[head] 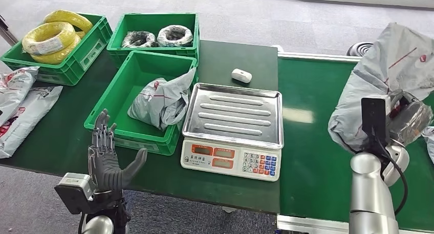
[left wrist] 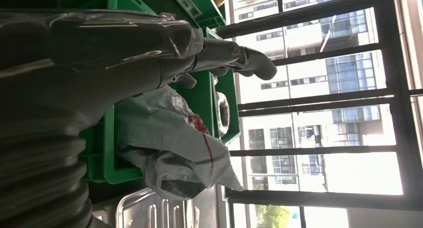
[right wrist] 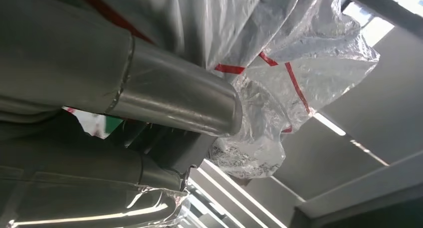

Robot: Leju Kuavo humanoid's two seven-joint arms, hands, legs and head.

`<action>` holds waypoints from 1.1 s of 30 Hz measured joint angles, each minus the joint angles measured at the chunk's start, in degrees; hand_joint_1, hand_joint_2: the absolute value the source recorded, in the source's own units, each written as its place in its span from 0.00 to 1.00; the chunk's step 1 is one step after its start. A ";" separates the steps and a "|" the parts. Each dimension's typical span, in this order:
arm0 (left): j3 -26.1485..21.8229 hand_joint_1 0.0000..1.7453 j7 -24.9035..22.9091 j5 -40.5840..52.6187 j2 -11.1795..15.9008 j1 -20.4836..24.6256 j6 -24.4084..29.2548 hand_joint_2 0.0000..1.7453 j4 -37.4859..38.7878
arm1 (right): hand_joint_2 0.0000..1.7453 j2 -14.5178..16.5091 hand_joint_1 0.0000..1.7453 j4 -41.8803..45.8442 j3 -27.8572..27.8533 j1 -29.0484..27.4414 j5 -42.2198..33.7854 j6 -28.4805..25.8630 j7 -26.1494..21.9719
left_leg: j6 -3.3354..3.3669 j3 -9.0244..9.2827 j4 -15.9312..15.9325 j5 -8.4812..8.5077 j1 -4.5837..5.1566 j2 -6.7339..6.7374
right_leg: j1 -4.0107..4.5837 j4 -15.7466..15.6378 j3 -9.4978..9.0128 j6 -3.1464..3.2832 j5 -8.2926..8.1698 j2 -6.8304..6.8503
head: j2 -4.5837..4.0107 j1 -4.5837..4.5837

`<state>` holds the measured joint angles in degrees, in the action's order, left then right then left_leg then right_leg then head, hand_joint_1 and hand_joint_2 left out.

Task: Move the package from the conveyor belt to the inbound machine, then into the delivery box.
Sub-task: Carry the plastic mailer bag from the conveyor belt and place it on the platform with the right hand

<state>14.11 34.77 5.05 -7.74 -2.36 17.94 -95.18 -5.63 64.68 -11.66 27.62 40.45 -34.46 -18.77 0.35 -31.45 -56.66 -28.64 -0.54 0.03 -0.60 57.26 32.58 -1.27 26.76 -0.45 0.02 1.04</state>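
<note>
Grey package (head: 161, 102) in the near green crate (head: 105, 119), wire coils (head: 51, 37) in another

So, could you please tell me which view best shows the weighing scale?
The head view: the weighing scale shows whole, tray and keypad. The left wrist view catches only a corner of its steel tray.

The right hand (head: 407, 119) held a grey package (head: 389, 75) above the conveyor belt (head: 312, 142). The left hand (head: 107, 157) (fingers spread) hovered left of the scale (head: 233, 122).
</note>
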 joint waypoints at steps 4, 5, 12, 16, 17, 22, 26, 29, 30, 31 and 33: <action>0.30 0.00 0.63 -0.33 0.32 1.78 0.08 1.00 0.57 | 0.00 1.61 1.00 0.48 5.53 4.27 3.59 7.89 0.41 | -0.11 -0.09 0.01 0.08 -0.01 0.03 | 0.01 0.11 0.08 0.09 -0.06 -0.04 | 0.00 0.01; 0.32 0.00 0.73 -0.53 0.45 2.46 -0.08 1.00 0.81 | 0.00 2.20 1.00 0.00 7.57 5.82 4.31 12.10 0.72 | -0.13 -0.08 0.01 0.10 -0.01 0.11 | 0.01 0.13 0.14 0.14 -0.09 -0.10 | 0.00 0.02; 0.28 0.00 0.92 -1.09 0.93 4.98 -0.83 1.00 2.32 | 0.00 5.33 1.00 -4.65 16.19 12.57 4.63 18.80 1.11 | -0.25 -0.24 0.00 0.26 -0.03 -0.33 | 0.05 0.16 0.26 0.19 -0.11 0.28 | 0.00 0.01; 0.24 0.00 0.99 -1.12 1.12 5.39 -0.91 1.00 2.77 | 0.00 5.68 1.00 -5.93 17.77 13.63 4.99 20.29 0.84 | -0.24 -0.33 0.00 0.25 -0.02 -0.33 | 0.03 0.16 0.30 0.19 -0.10 0.28 | 0.00 0.00; 0.23 0.00 1.02 -1.14 1.20 5.59 -0.96 1.00 2.92 | 0.00 5.80 1.00 -6.61 18.32 14.09 5.57 21.92 0.68 | -0.24 -0.35 0.00 0.25 -0.02 -0.31 | 0.03 0.16 0.31 0.19 -0.10 0.27 | 0.00 -0.01; 0.17 0.00 1.08 -1.38 1.80 7.18 -1.02 1.00 3.97 | 0.00 8.73 0.50 -14.89 23.60 17.38 9.17 32.18 -1.27 | -0.28 -0.28 0.00 0.27 -0.05 -0.24 | 0.07 0.17 0.33 0.20 -0.12 0.19 | 0.00 0.00; -0.37 0.00 0.91 -1.28 2.25 6.87 -0.90 1.00 4.05 | 0.00 11.33 0.00 -23.50 27.71 19.24 9.86 35.28 -1.47 | -0.34 -0.29 0.01 0.31 -0.13 -0.31 | 0.14 0.21 0.33 0.22 -0.10 0.25 | 0.00 0.01; -0.91 0.00 0.30 0.00 2.61 6.01 -0.76 1.00 3.56 | 0.00 11.90 0.00 -28.68 29.09 19.41 9.38 35.65 -0.37 | -0.34 -0.32 0.01 0.31 -0.14 -0.33 | 0.15 0.22 0.34 0.24 -0.08 0.27 | 0.00 -0.01; -1.03 0.00 0.08 0.78 2.80 5.76 -0.63 1.00 3.23 | 0.00 11.88 0.00 -30.03 29.24 19.25 8.89 35.41 -0.48 | -0.34 -0.34 0.01 0.31 -0.13 -0.34 | 0.13 0.21 0.35 0.24 -0.08 0.28 | 0.00 -0.01; -1.16 0.00 -0.23 1.71 3.06 5.58 -0.43 1.00 2.85 | 0.00 11.77 0.00 -31.16 29.28 19.00 8.22 35.05 -0.87 | -0.33 -0.34 0.00 0.31 -0.13 -0.34 | 0.12 0.21 0.36 0.24 -0.08 0.29 | 0.00 -0.01; -1.52 0.00 -1.21 3.86 3.64 5.42 0.10 1.00 2.07 | 0.00 11.38 0.00 -32.47 29.08 18.16 6.41 33.91 -2.45 | -0.33 -0.35 0.00 0.30 -0.11 -0.34 | 0.09 0.20 0.38 0.23 -0.08 0.29 | 0.00 -0.01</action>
<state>12.58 33.56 8.91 -4.10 3.06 18.05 -93.11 5.75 32.21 17.43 45.78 46.85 -0.54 -21.22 0.02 -31.79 -56.66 -28.34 -0.65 -0.31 -0.52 57.46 32.95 -1.03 26.68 -0.16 0.02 1.03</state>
